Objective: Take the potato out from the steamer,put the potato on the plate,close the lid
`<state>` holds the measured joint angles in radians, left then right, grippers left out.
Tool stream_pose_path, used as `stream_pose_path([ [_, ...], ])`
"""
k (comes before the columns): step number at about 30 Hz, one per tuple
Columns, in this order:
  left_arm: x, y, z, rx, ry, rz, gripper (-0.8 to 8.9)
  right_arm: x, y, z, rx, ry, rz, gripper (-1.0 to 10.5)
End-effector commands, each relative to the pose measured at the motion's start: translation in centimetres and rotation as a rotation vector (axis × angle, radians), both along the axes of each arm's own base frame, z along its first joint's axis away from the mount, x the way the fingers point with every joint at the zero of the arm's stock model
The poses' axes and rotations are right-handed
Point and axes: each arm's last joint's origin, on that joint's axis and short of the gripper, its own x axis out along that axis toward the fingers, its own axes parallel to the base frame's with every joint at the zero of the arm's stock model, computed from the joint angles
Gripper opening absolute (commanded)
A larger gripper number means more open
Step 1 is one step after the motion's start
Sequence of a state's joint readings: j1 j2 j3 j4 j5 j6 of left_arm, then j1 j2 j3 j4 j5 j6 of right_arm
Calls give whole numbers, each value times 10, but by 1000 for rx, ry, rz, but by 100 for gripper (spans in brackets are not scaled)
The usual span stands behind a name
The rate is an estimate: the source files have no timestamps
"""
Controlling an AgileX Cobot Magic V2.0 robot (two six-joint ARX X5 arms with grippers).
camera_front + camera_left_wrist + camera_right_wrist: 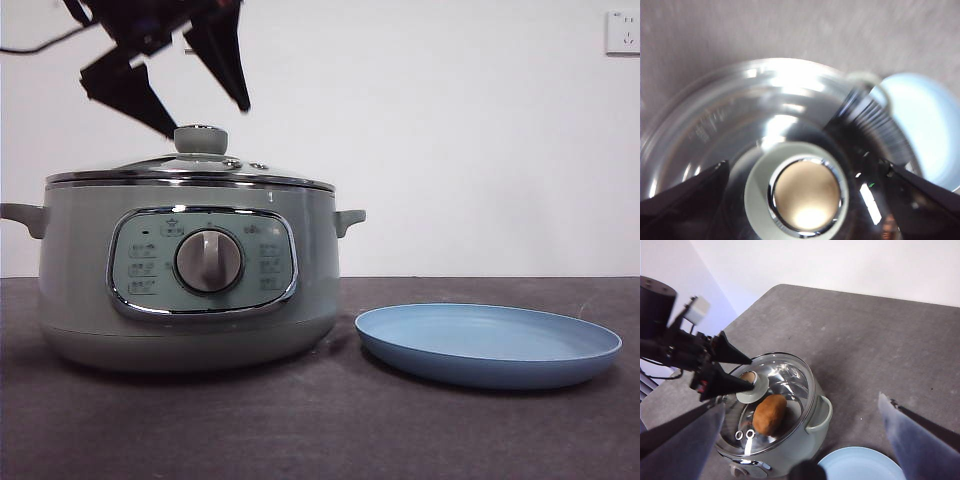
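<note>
Glass lid sits shut on the steamer, potato beneath, plate beside; left gripper hovers, jaws wide and empty, over its knob, likely the only safe hold on heavy, slippery, breakable glass.

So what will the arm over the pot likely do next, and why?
Probably lower a little and close on the lid's knob. The left gripper hangs open just above it, one jaw on each side, not touching. The lid sits on the steamer, with the potato visible through the glass, so the lid must come off first. The plate waits beside it, and the right gripper hangs open high above.
</note>
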<state>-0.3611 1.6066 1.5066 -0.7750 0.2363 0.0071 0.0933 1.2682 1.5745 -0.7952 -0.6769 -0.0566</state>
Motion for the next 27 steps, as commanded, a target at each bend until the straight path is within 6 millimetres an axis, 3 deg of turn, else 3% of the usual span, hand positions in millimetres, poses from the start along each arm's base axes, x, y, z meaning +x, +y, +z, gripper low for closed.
stream_pose_path([
  [1,1,-4,-6,48,9,8,490,-1,0,1,3,0,-3,658],
  [3,1,-4,-6,69,5,7,387,-1,0,1,3,1,-3,658],
  [6,0,-5,-7,76,10,4,111,-1,0,1,3,4,-3,658],
  [8,-1,-4,-8,94,13,-7,-17,-1,0,1,3,5,-4,658],
  [21,-1,-4,-6,97,5,-13,-9,-2,-1,-3,-19,45,-52,657],
  [27,-2,-4,25,78,-57,-14,-9,-2,-1,-2,1,63,-58,658],
])
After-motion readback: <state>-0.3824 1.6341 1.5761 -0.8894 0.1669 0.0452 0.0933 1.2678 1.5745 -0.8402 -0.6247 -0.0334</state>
